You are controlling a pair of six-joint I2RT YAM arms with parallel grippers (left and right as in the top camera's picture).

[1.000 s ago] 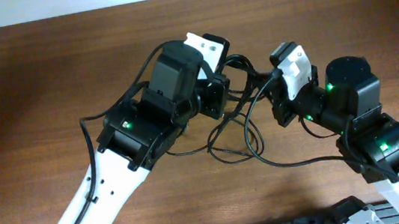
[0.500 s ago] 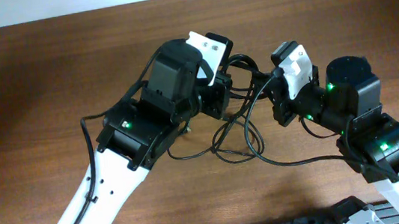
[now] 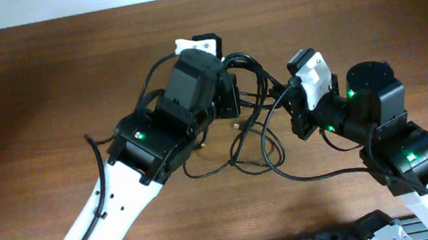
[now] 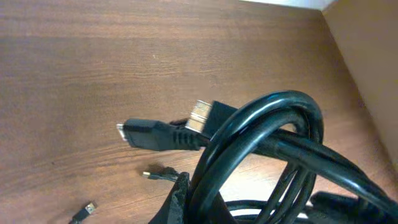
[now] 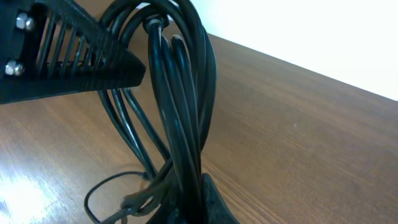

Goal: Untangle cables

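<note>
Your right end effector is gripping the cables: in its wrist view the black strands are funnelling down into its closed jaws. At your left end effector a thick loop is riding up over one finger, and its jaws are together. The bundle is hanging lifted between the two, midway along the tabletop and nearer its far edge than its near edge, with slack loops trailing on the wood towards you. You are working the separating step, and it looks barely begun, since the strands are crossing and looping together. The next move is probably calling for your right end effector to open and let go of the cables. Counting: two arms, two end effectors, at least four strands, two large plugs dangling free, and two small plug tips lying on the tabletop.
</note>
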